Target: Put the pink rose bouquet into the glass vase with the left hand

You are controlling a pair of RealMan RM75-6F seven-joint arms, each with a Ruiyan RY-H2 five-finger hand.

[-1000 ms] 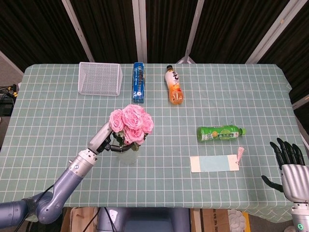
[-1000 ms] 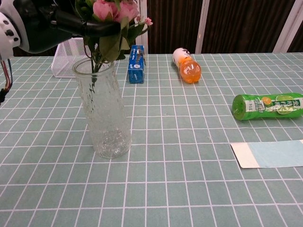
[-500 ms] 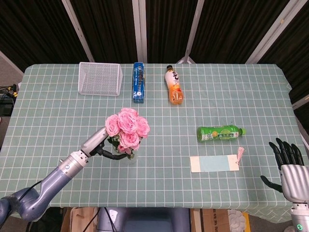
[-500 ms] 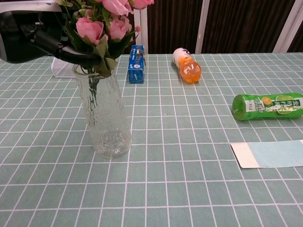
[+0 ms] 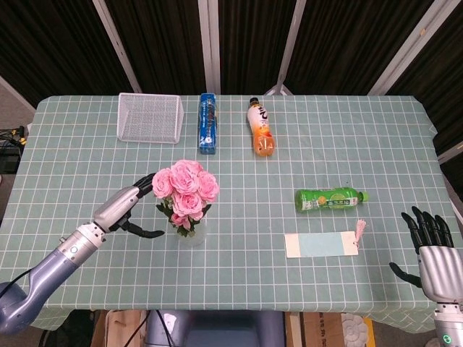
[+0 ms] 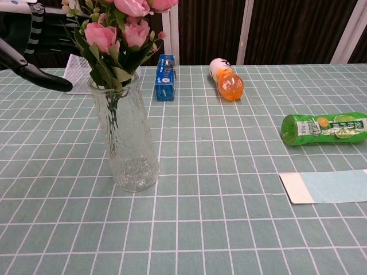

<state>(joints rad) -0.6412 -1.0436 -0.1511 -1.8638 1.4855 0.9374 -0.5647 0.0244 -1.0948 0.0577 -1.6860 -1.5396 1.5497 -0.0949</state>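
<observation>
Left hand (image 5: 124, 211) is releasing and backing off, fingers spread and holding nothing; half a second ago it was gripping the stems. Pink rose bouquet (image 5: 185, 191) is now standing free in the glass vase (image 6: 124, 137), just right of the hand, so placement is looking done. Chest view is confirming stems inside the glass; head view alone is showing the right hand (image 5: 432, 248) idling open, well apart.

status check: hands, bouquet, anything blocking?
Left hand open, beside the vase, touching nothing. Right hand open, idle. Pink rose bouquet upright in glass vase. Nothing in the way.
</observation>
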